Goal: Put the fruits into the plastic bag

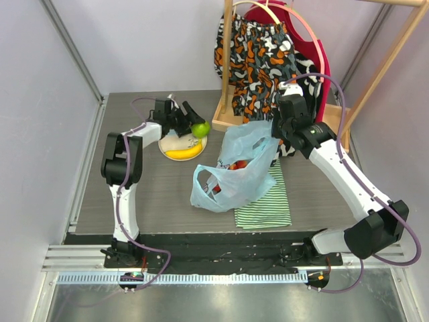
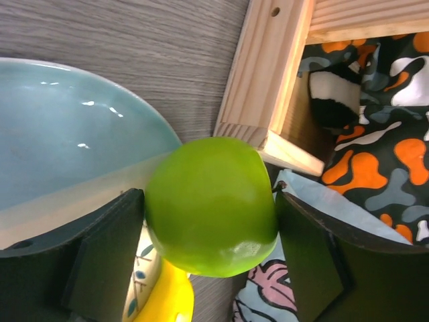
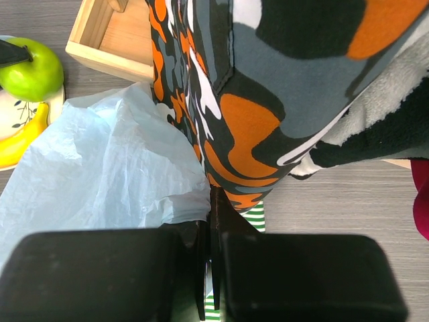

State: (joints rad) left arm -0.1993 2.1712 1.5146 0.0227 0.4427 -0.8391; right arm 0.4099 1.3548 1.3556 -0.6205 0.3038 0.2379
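The left gripper point(image 1: 191, 122) has its jaws clamped on the green apple point(image 2: 211, 204) above the plate point(image 2: 60, 134). The right gripper point(image 3: 209, 248) pinches the plastic bag point(image 3: 100, 168) by its rim. Best carry the apple level and release it low inside the mouth.

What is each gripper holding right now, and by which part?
Left gripper clamps the round green apple across its sides. Right gripper pinches the thin light-blue plastic bag at its upper edge.

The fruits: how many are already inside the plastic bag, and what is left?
Done: red strawberries show inside the plastic bag. In hand: the left pincer grips the green apple; the right pincer pinches the bag's edge. Left: the banana on the plate. The grapes are not visible.
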